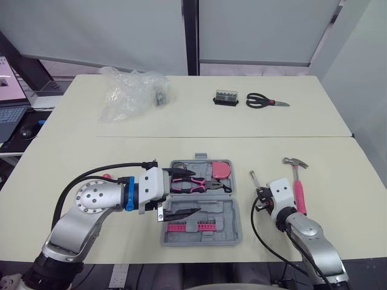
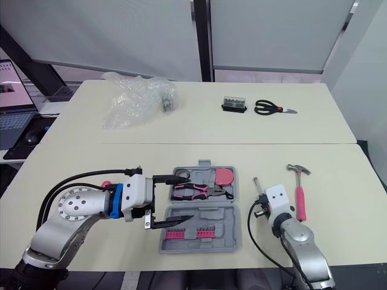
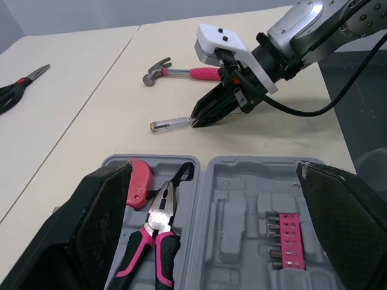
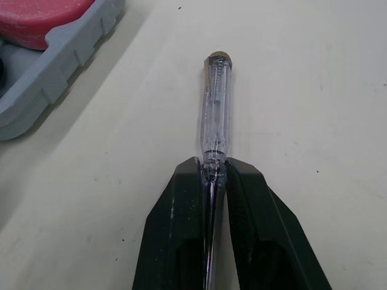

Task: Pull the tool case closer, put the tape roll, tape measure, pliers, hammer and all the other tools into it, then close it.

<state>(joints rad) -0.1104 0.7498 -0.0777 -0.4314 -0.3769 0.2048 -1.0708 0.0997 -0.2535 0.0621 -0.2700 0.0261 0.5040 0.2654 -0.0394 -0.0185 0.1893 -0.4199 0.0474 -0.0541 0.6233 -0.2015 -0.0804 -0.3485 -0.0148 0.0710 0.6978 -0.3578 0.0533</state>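
Right wrist view — right fingers (image 4: 175, 241) pinch screwdriver (image 4: 216, 109).

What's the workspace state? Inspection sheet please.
Surface: cream table, seam across middle.
Job's things: grey plastic tool case open, pink-handled pliers, pink rounded item and pink bit strip inside; pink-handled hammer on table right of it; black scissors and small black box far side.
Clutter: crumpled clear plastic bag, far left.
Grippers: left gripper open over case; right gripper shut on clear-handled screwdriver.
Cables: black cable along each arm.
Surroundings: laptop at left; grey panels behind.
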